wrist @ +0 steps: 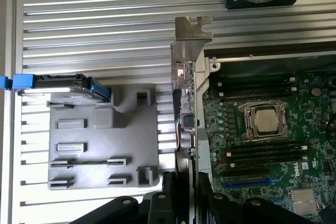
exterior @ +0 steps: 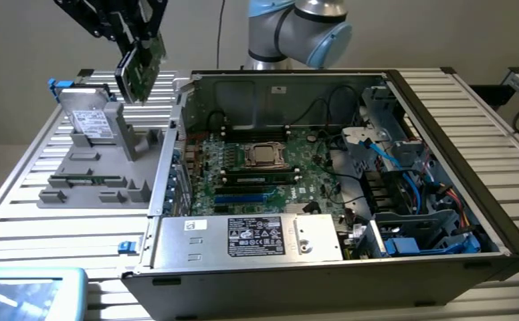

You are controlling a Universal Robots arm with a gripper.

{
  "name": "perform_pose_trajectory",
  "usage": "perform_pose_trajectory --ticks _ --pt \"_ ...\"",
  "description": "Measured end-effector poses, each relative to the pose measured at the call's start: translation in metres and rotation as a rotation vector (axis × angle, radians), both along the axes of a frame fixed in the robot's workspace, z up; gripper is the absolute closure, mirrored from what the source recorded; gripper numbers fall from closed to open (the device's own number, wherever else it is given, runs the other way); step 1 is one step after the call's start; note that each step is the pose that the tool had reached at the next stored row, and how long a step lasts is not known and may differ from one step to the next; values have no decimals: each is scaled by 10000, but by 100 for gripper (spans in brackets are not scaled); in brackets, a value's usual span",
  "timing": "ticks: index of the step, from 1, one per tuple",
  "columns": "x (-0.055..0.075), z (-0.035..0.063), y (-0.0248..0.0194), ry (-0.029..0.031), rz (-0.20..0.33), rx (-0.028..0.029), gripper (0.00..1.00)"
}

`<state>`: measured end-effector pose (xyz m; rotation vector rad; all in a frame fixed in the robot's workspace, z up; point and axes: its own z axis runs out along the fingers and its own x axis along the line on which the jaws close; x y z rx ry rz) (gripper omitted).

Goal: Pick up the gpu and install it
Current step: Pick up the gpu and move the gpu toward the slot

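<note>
The gpu (exterior: 142,67) hangs in the air at the exterior view's upper left, tilted, with its green board and black cooler showing. My gripper (exterior: 139,41) is shut on its top edge. In the wrist view the gpu (wrist: 187,124) appears edge-on, with its silver end bracket (wrist: 189,40) farthest from my fingers (wrist: 170,190). It hovers over the gap between the grey holder (exterior: 99,167) and the wall of the open computer case (exterior: 500,227). The motherboard (exterior: 259,167) lies bare inside the case, with blue slots (exterior: 241,198) near its front.
A grey metal drive (exterior: 94,120) with a white label stands upright in the holder, and a memory stick (exterior: 90,180) lies lower in it. Inside the case are a power supply (exterior: 251,237), blue cables (exterior: 393,154) and drive cages. The slatted table (exterior: 27,221) runs all around.
</note>
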<state>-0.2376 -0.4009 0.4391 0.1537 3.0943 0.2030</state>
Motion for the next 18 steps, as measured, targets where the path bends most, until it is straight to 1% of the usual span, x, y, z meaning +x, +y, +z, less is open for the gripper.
perform_pose_trajectory --ticks 2,5,8,11,14,18 --pt "73 3 -25 73 0 0 72" --pt "210 8 -68 118 1 0 72" --pt "345 10 -110 143 1 0 72" --pt "477 10 -169 166 1 0 72" --pt "607 4 -227 175 1 1 72" --pt "744 -29 -299 176 1 0 72"
